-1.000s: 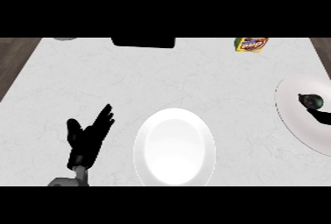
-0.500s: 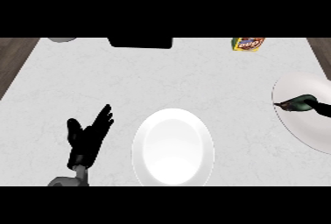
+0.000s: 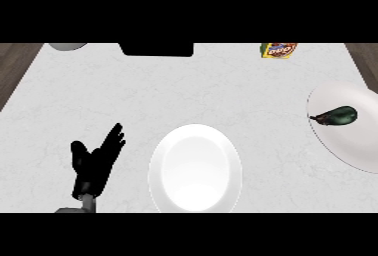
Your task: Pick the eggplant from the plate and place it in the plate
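Note:
A dark green eggplant (image 3: pixel 337 116) lies on a white plate (image 3: pixel 354 145) at the counter's right edge, its stem pointing left. A second white plate (image 3: pixel 195 169) with nothing on it sits near the front centre. My left hand (image 3: pixel 94 163) rests open at the lower left, fingers up, to the left of the centre plate. My right hand does not show in the head view.
A yellow and orange snack packet (image 3: pixel 279 50) stands at the back right. A black object (image 3: pixel 156 48) lies along the back edge, with a grey rounded thing (image 3: pixel 68 46) at the back left. Dark wood shows beyond the counter's side edges.
The view has shifted so that more of the right plate now shows, and my right hand has moved out of view, leaving the whole eggplant showing. My left hand has stayed where it was.

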